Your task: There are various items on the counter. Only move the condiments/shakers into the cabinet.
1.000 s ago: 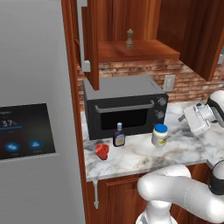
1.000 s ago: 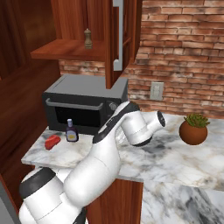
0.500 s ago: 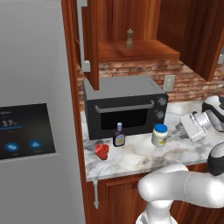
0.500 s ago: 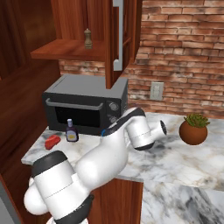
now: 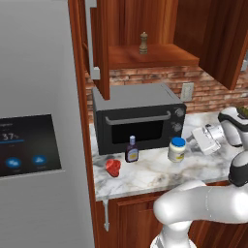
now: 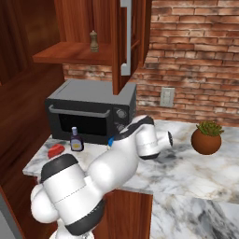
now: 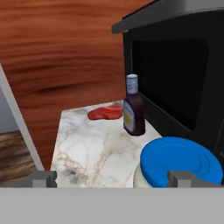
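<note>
1. The gripper [image 7: 109, 178] hung low over the counter [image 5: 150, 172], its two finger tips [image 7: 43, 178] spread wide with nothing between them; in the left base view it [image 5: 193, 139] pointed toward the jar from that view's right.
2. The white jar [image 5: 177, 149] with the blue lid [image 7: 180, 162] stood upright on the counter just ahead of the gripper, in front of the microwave's right end. In the hand view its lid lay close before the right finger tip; whether they touched could not be told.
3. The dark bottle [image 5: 131, 150] with a white cap stood upright farther along the counter, close to the microwave door, well apart from the jar [image 7: 151, 177]. It also appeared in the right base view [image 6: 76, 140] and the hand view [image 7: 133, 107].
4. The small red lumpy object [image 5: 113, 167] lay on the counter beyond the bottle, near the counter's end beside the fridge [image 5: 36, 121].
5. The pepper mill [image 5: 143, 42] stood upright on the shelf of the wall cabinet [image 5: 155, 55], whose doors [image 5: 99, 48] were open.
6. The black microwave [image 5: 138, 121] sat below the cabinet against the brick wall [image 6: 186, 51].
7. A potted plant [image 6: 207, 137] rested on the counter beyond the arm.
</note>
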